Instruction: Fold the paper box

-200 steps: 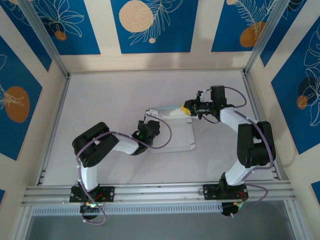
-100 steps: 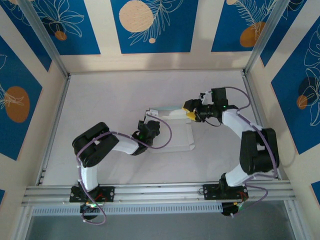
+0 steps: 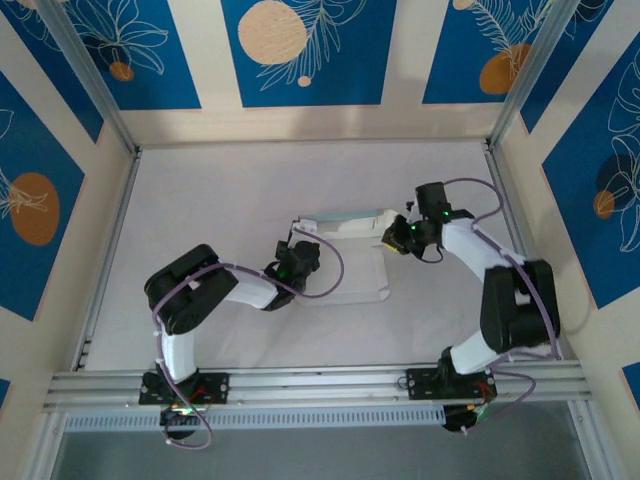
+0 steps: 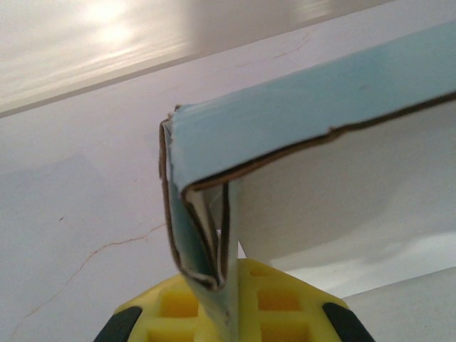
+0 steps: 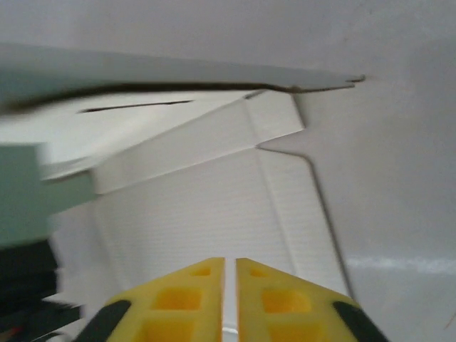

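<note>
Right wrist view: the right end effector (image 5: pixel 230 292) has its two yellow fingers (image 5: pixel 178 299) drawn nearly together with only a thin slit between them, and no card is visible in that slit. It is clenched on nothing. One second ago, in the top external view, it was at the right end of the raised rear wall of the paper box (image 5: pixel 214 206). Half a second ago it had spread its fingers there. It has now backed off to the right and toward the near edge, and it stands just beside that corner (image 3: pixel 393 240).

The rear wall remains upright without this support, so the crease appears to have set. In that case the right arm would be free to take the next flap, probably on the right side of the box.

Left wrist view: the left end effector (image 4: pixel 226 306) is unchanged. It is clamped on a doubled-over corner of the card, where the pale blue-green outer face (image 4: pixel 320 92) meets the side wall. It anchors the box's left rear corner (image 3: pixel 297 262).

The paper box (image 3: pixel 350 270) lies near the middle of the surface (image 3: pixel 220 200), between the two end effectors, with its base panel flat.

- **Right arm:** rises from its base, with the elbow pushed out to the right. The forearm runs back toward the far side, and the wrist is turned left toward the box.
- **Left arm:** low, with the elbow out to the left. The forearm reaches right across the surface.
</note>
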`<move>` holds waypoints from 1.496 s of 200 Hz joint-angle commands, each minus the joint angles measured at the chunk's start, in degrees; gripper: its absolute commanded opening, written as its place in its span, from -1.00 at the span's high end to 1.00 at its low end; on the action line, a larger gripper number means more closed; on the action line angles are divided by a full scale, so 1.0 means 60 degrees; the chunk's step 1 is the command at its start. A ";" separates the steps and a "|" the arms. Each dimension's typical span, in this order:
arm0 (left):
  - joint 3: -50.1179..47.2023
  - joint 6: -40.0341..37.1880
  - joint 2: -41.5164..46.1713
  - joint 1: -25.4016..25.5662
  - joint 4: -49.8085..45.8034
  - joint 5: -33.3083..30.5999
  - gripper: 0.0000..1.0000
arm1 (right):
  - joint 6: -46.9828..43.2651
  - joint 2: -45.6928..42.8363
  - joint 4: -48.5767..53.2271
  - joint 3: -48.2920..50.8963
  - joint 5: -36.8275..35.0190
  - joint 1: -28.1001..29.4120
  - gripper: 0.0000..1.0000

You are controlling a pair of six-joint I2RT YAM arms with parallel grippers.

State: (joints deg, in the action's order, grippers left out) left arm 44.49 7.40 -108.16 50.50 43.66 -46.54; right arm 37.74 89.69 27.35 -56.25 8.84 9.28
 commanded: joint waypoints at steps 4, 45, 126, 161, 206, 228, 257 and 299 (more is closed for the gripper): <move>-0.0018 -0.0039 0.0008 0.0050 -0.0476 0.0282 1.00 | -0.0313 0.0802 0.0374 -0.0804 -0.0631 0.0080 0.61; -0.0039 -0.0005 0.0071 0.0050 -0.0451 0.0382 1.00 | -0.0517 0.1878 0.0065 -0.1332 -0.1203 0.0244 0.18; -0.0083 0.0108 0.0185 0.0050 -0.0338 0.0483 1.00 | -0.0604 0.2930 -0.0588 -0.1490 -0.0774 0.0310 -0.01; -0.0164 0.0227 0.0429 0.0050 -0.0352 0.0492 1.00 | -0.0734 0.3035 -0.0557 -0.1577 -0.0504 0.0340 -0.07; -0.0237 0.0301 0.1396 0.0065 -0.0655 0.0535 1.00 | -0.0745 0.2728 -0.0609 -0.1372 -0.0726 0.0388 -0.10; -0.0252 0.0296 0.1630 0.0065 -0.0666 0.0510 1.00 | -0.0697 0.2387 -0.0776 -0.1163 -0.0711 0.0387 -0.10; -0.0379 0.0290 0.1655 0.0065 -0.0450 0.0362 1.00 | -0.0696 0.1664 -0.1214 -0.0713 -0.0548 0.0339 -0.11; -0.0486 0.0475 0.1813 0.0065 -0.0275 0.0360 1.00 | 0.0069 0.0284 -0.3140 0.0853 0.0280 0.0114 -0.06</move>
State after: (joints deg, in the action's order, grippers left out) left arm 42.22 8.69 -99.81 50.50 38.92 -44.62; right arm 34.85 96.57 16.62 -56.16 5.96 10.68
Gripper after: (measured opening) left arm 0.051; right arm 0.535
